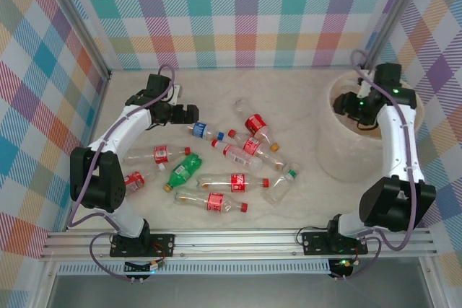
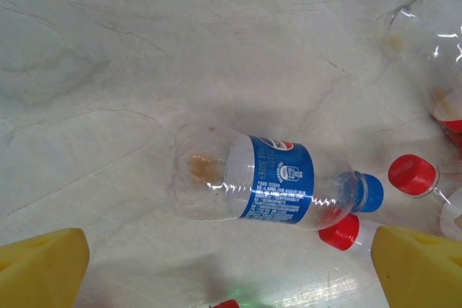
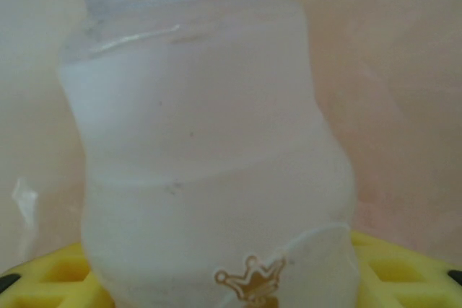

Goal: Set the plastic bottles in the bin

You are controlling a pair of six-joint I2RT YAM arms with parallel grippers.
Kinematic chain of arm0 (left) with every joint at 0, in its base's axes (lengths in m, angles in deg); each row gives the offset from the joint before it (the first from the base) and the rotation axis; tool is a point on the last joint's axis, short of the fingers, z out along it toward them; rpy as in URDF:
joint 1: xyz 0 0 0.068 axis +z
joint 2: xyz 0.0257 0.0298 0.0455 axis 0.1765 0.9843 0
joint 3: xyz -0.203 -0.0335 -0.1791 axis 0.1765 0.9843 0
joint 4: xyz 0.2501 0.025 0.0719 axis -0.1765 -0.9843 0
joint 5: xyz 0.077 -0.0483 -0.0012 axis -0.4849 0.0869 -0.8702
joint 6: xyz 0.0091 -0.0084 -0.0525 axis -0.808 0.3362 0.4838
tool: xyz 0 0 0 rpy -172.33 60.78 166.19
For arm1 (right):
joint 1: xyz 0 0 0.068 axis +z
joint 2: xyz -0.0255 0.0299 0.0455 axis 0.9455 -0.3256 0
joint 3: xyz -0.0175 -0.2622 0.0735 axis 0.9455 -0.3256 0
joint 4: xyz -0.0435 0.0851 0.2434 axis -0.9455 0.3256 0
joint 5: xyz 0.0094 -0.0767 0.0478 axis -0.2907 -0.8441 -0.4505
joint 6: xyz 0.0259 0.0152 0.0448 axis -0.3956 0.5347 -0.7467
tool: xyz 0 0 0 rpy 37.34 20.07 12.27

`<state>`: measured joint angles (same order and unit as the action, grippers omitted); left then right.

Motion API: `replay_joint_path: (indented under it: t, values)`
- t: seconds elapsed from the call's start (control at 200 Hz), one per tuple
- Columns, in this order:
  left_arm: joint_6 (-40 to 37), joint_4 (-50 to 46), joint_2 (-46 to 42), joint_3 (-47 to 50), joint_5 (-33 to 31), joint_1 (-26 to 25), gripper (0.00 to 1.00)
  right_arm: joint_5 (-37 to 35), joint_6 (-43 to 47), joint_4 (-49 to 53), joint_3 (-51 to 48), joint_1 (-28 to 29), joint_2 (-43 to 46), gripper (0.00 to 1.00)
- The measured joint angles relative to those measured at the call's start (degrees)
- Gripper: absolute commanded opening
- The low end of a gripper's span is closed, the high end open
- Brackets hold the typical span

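Note:
Several plastic bottles lie scattered mid-table, among them a green bottle (image 1: 184, 169) and red-labelled ones (image 1: 232, 182). My left gripper (image 1: 189, 113) (image 2: 231, 279) is open, its yellow fingers (image 2: 40, 272) spread wide well above the table near a blue-labelled, blue-capped bottle (image 2: 278, 178) (image 1: 206, 132) lying on its side. Two red caps (image 2: 412, 174) sit beside it. My right gripper (image 1: 354, 104) (image 3: 224, 286) hangs over the mouth of the cream-white bin (image 1: 339, 160), shut on a milky-white capless bottle (image 3: 209, 149) with a gold crown mark, held between its yellow fingers (image 3: 404, 272).
Checkered walls enclose the table on the left, back and right. The bin stands at the right side, close to the right wall. Bare marble-patterned tabletop (image 1: 289, 91) stretches along the back between the two grippers.

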<state>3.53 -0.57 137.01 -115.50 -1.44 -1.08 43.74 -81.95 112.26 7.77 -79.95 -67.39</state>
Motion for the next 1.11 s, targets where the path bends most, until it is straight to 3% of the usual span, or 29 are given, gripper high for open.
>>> replay_joint_path:
  t: [0.245, 0.54, 0.89, 1.0, 1.105]
  values:
    - [0.0, -0.2, 0.0, -0.3, 0.2, 0.0, 1.00, 0.9, -1.6, -0.7, 1.3, 5.4, -4.5, 0.56]
    - [-0.1, -1.5, 0.0, -2.7, 0.0, 0.0, 1.00, -3.8, 1.2, 6.1, 11.1, 5.0, -4.5, 0.58]
    - [1.9, -9.2, -1.8, -8.0, -4.0, 0.2, 1.00, -8.6, 5.0, 12.0, 9.9, 2.1, -3.3, 0.58]
    - [5.0, -10.5, -5.7, -4.9, -3.2, 2.1, 1.00, -8.8, 5.6, 11.3, 7.6, 2.0, -3.8, 0.60]
    - [9.7, -11.0, -10.9, 0.9, -1.8, 7.6, 1.00, -8.7, 5.7, 8.9, 4.7, 2.0, -4.1, 0.61]
